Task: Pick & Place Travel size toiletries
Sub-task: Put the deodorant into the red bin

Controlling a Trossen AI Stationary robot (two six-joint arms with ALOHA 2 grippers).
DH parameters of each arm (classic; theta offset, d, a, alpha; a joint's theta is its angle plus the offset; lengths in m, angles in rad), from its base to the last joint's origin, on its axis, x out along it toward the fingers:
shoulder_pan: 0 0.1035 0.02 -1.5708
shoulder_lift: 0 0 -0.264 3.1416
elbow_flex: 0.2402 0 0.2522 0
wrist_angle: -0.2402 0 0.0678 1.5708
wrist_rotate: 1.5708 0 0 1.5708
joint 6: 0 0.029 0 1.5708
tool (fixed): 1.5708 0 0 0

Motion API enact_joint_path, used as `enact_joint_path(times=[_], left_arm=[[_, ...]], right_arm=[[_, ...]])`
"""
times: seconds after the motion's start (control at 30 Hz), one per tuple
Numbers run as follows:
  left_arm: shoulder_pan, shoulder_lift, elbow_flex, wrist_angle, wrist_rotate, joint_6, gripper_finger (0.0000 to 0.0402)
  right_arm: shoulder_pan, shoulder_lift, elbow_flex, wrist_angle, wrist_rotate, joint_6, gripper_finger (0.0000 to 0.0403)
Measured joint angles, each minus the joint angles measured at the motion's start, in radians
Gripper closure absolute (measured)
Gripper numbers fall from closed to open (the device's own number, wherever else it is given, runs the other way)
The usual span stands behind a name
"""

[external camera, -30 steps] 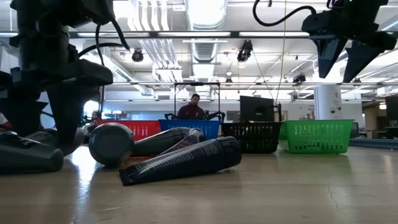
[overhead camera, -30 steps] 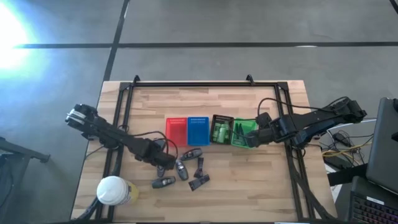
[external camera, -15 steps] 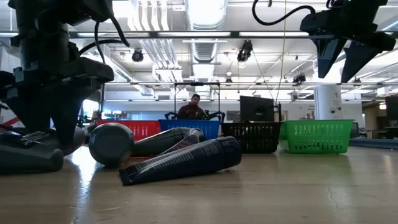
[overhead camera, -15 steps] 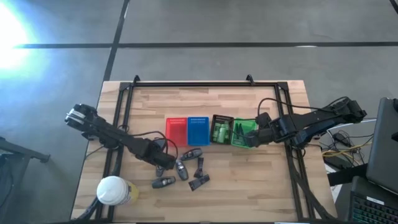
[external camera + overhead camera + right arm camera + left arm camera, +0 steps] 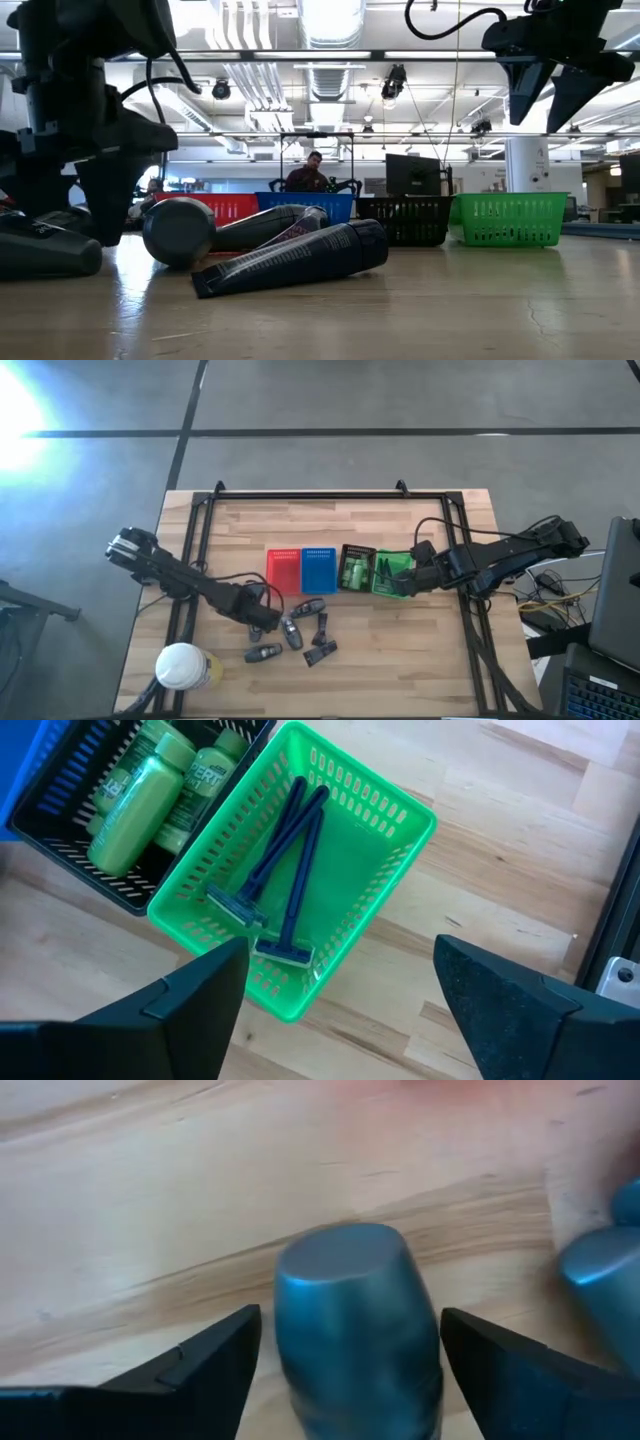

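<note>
Left claw point(image 5: 345, 1350) wide, straddling a grey bottle point(image 5: 355, 1320) at lower centre. Bottle's long axis between fingers. Right claw point(image 5: 335, 990) wide, empty above green tray point(image 5: 375, 840).

Left pincer point(image 5: 262, 622) — shifted slightly along the worktop point(image 5: 240, 530), now straddling a dark grey bottle point(image 5: 355, 1330), fingers apart on either side.

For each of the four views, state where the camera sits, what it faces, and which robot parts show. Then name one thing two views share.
High: overhead, looking down; both arms, wooden table.
Low: table height, facing the room; right gripper above the green plastic basket.
Left wrist: on the left arm; left gripper open around a dark grey bottle.
Right wrist: above the green basket; open jaws.
Shared: green basket, also in the high view.
</note>
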Motion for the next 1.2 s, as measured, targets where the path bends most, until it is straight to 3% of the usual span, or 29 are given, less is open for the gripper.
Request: enact_joint_path(times=[0.23,0.47,0.6,0.73,0.93,1.1,1.2], left_arm=[[0.000,-0.001,0.000,-0.002,0.009,0.020,0.0191],[-0.001,-0.067,0.092,-0.028,0.056,0.066,0.0193],[0.014,-0.153,0.198,-0.130,-0.086,0.072,0.0193],[0.151,-0.185,0.225,-0.132,-0.185,0.200,0.0193],[0.439,-0.112,0.182,-0.040,-0.127,0.420,0.0193],[0.524,-0.056,0.166,0.063,-0.055,0.517,0.0191],[0.528,-0.031,0.166,0.044,-0.042,0.526,0.0147]], right_arm=[[0.000,0.000,0.000,0.000,0.001,-0.001,0.0071],[0.000,0.000,0.000,0.000,0.003,-0.011,0.0062],[0.000,0.000,0.000,0.000,0.003,-0.013,0.0064],[0.000,0.000,0.000,0.001,0.004,-0.013,0.0075],[-0.005,0.000,0.000,0.005,0.005,-0.013,0.0086],[-0.004,0.000,0.001,0.007,0.004,0.020,0.0092],[-0.004,0.000,0.001,0.007,0.004,0.023,0.0097]])
